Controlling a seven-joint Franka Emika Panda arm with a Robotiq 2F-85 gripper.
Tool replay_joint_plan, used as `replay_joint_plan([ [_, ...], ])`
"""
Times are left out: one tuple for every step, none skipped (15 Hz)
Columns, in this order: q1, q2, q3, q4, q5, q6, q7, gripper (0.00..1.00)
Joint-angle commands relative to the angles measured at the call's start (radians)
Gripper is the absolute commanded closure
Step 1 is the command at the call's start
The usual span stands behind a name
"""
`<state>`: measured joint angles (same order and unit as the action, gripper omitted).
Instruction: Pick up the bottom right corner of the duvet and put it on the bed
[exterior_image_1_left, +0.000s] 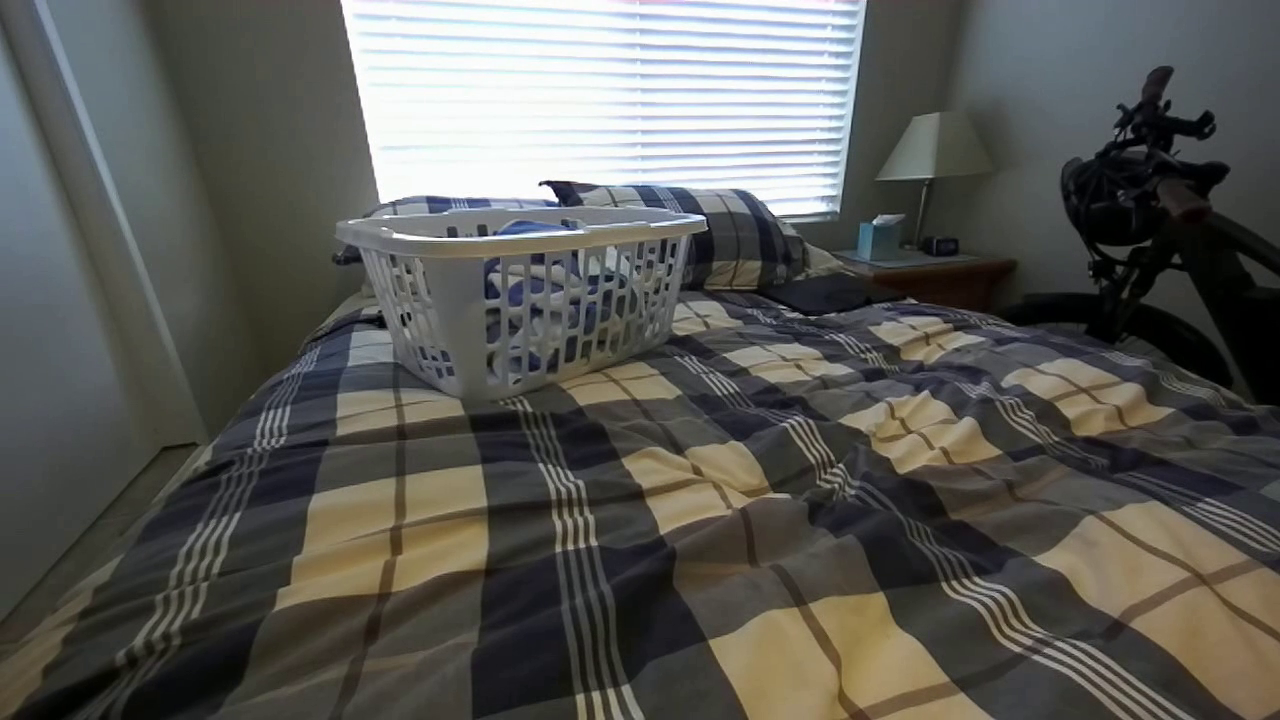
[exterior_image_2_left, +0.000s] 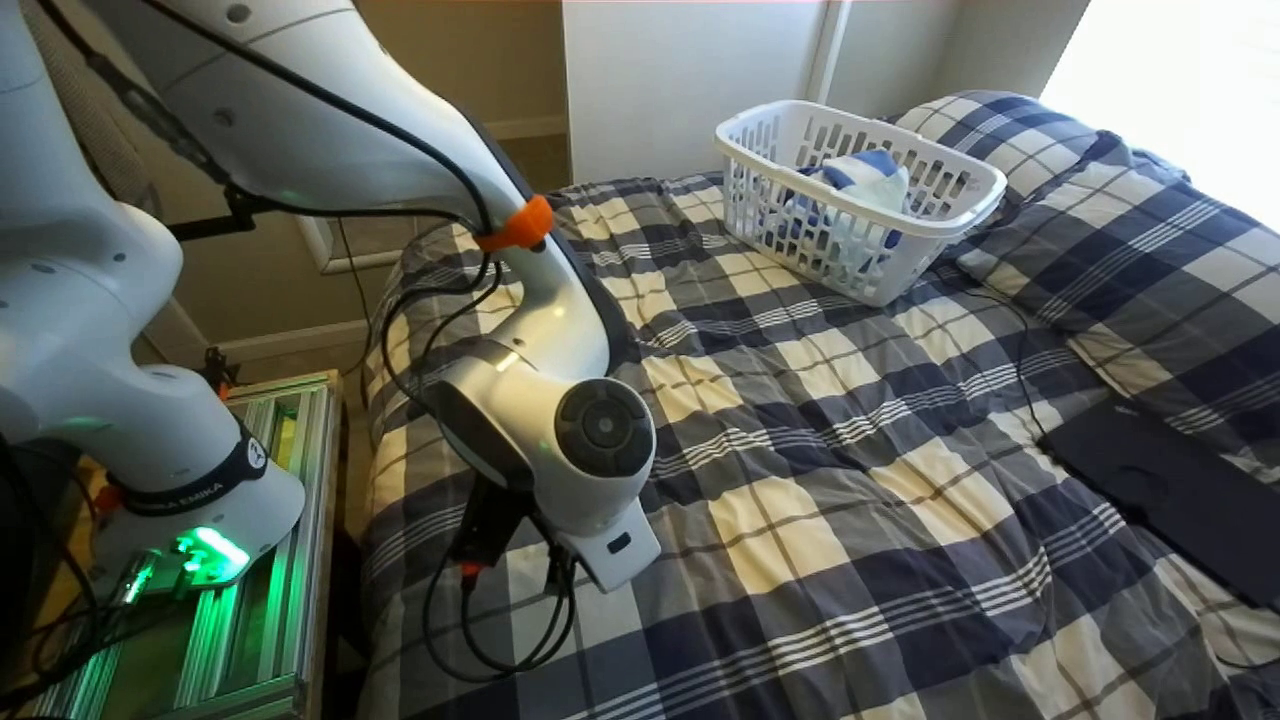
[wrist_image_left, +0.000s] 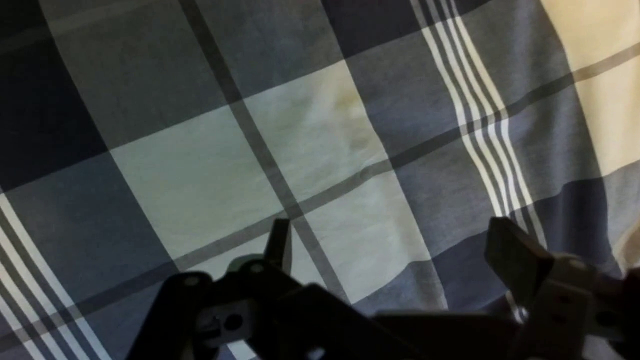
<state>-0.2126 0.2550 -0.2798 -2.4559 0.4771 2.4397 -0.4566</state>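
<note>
The duvet is a plaid quilt in navy, grey and cream-yellow with thin white stripes. It lies spread and wrinkled over the bed and shows in both exterior views. In the wrist view the duvet fills the background, with folds at the right. My gripper is open in the wrist view, its dark fingertips wide apart with no fabric pinched between them. In an exterior view the arm's hand hangs over the bed's edge near the robot base, and its fingers are hidden. I cannot make out the duvet's bottom right corner in any view.
A white laundry basket with blue and white cloth stands on the bed near the plaid pillows. A dark flat object with a cable lies beside the pillows. A nightstand with a lamp and a bicycle stand beyond the bed.
</note>
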Motion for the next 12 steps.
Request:
replay_joint_plan([
  [-0.051,-0.004,0.052,0.002,-0.020,0.005,0.015,0.00],
  [-0.050,-0.004,0.053,0.004,-0.019,0.005,0.015,0.00],
  [-0.050,-0.004,0.054,0.005,-0.019,0.005,0.015,0.00],
  [-0.050,-0.004,0.054,0.005,-0.019,0.005,0.015,0.00],
  [-0.068,0.032,0.059,0.041,-0.018,-0.032,-0.006,0.00],
  [-0.089,0.057,0.070,0.063,-0.003,-0.048,-0.029,0.00],
  [-0.113,0.094,0.076,0.090,0.007,-0.047,-0.051,0.00],
  [-0.137,0.124,0.080,0.117,0.010,-0.056,-0.062,0.00],
  [-0.162,0.156,0.087,0.143,0.014,-0.061,-0.077,0.00],
  [-0.179,0.186,0.083,0.163,-0.008,-0.034,-0.072,0.00],
  [-0.212,0.209,0.093,0.185,0.007,-0.039,-0.091,0.00],
  [-0.239,0.237,0.101,0.212,0.011,-0.042,-0.097,0.00],
])
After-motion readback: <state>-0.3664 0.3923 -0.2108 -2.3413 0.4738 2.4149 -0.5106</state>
